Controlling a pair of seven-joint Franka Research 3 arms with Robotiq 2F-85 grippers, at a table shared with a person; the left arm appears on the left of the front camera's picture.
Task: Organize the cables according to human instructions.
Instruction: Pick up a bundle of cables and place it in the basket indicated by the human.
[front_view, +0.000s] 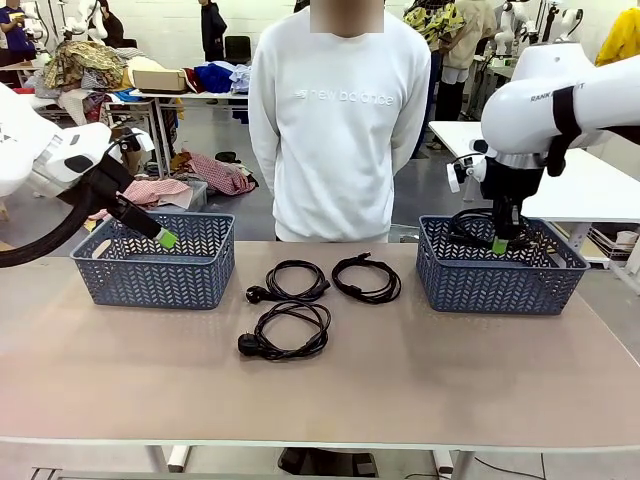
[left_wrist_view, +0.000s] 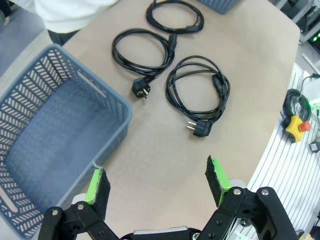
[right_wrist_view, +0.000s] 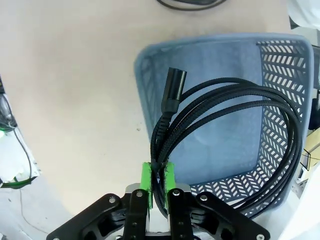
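Your right gripper (front_view: 499, 244) is clamped tight on a coiled black cable (front_view: 468, 226) and hangs directly over the right basket (front_view: 500, 290), a blue-grey woven tub on the tan table (front_view: 400, 390). In the right wrist view, the green pads (right_wrist_view: 146, 176) pinch several strands of that cable (right_wrist_view: 225, 100) together. The loops fall away from the gripper (right_wrist_view: 158, 172) across the inside of the right basket (right_wrist_view: 280, 65), and a chunky connector end points at its rim. You cannot tell whether the coil touches the basket floor.

Three more cables lie flat on the table to the left of the right basket, apart from one another. One coil (front_view: 367, 277) is nearest the basket. A second coil (front_view: 297, 280), with a round plug, sits just beyond it. The third coil (front_view: 287, 332), also with a plug, lies farther from the basket and nearer your side of the table.

A matching left basket (front_view: 150, 280) stands well apart from the right basket, past the three coils. Your left gripper (front_view: 165, 238) hovers at its rim. In the left wrist view the gripper (left_wrist_view: 156, 172) has its jaws spread wide with nothing between them, above bare table beside the left basket (left_wrist_view: 112, 130).

A person (front_view: 340, 120) in a white sweatshirt stands at the far side of the table, left of the right basket.
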